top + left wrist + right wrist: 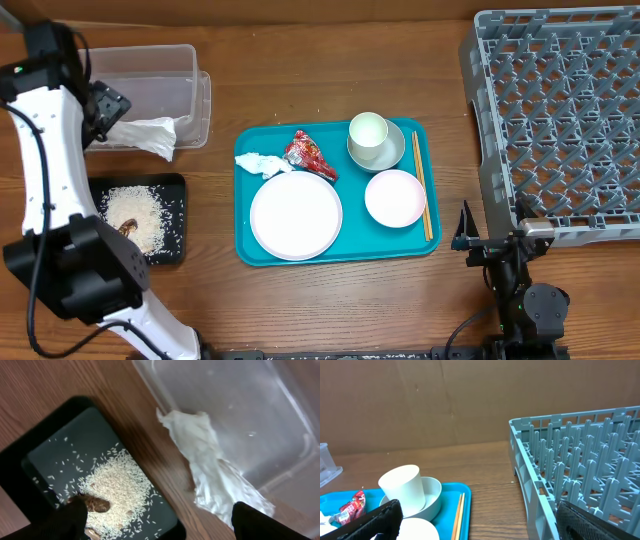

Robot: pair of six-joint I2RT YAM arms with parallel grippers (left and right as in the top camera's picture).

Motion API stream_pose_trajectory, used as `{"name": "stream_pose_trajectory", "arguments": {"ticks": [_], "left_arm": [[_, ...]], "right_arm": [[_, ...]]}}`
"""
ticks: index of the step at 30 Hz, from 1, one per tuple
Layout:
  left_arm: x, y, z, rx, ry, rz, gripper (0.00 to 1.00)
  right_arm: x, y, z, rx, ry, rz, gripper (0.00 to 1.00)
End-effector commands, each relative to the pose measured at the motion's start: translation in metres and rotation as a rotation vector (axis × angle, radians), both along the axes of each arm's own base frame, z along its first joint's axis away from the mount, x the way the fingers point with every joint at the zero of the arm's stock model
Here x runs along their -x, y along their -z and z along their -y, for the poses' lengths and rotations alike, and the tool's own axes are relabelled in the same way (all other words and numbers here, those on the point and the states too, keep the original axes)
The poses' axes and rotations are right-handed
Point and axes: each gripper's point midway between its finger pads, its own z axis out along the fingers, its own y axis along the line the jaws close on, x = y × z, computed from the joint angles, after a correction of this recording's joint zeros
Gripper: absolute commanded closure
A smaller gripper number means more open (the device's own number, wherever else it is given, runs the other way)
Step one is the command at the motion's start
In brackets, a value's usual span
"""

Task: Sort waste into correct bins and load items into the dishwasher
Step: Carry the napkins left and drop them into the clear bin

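The brown wooden table (330, 310) holds a big grey dish rack (560, 120), a teal tray (243, 240), a clear tub (150, 65) and a black tray (175, 190) with rice (135, 215). The waste sorting seems to be going on: a white napkin (148, 135) hangs over the tub's edge, half out. Next it likely needs a push inside. The left arm (45, 150) bends over the tub, its left fingers (260, 522) wide apart above the napkin. The right fingers (375, 520) sit apart beside the rack.

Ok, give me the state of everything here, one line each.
Clear tub: upright, open.
Napkin: crumpled, draped over tub rim.
Left gripper: open, napkin below.
Right gripper: open, empty.
Black tray: holds rice.
Dish rack: nothing loaded.
Cup: tilted in saucer-bowl.
Plate: empty, on teal tray.
Bowl: upright, empty.
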Motion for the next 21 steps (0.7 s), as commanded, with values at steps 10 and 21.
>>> {"name": "stream_pose_trajectory", "arguments": {"ticks": [10,21], "left_arm": [[-0.040,0.045,0.010,0.153,0.036,0.066,0.12],[-0.057,0.061,0.017,0.214,0.057,0.099,0.23]], "right_arm": [[0.000,0.002,0.002,-0.007,0.013,0.004,0.00],[0.000,0.002,0.002,-0.007,0.013,0.004,0.00]]}}
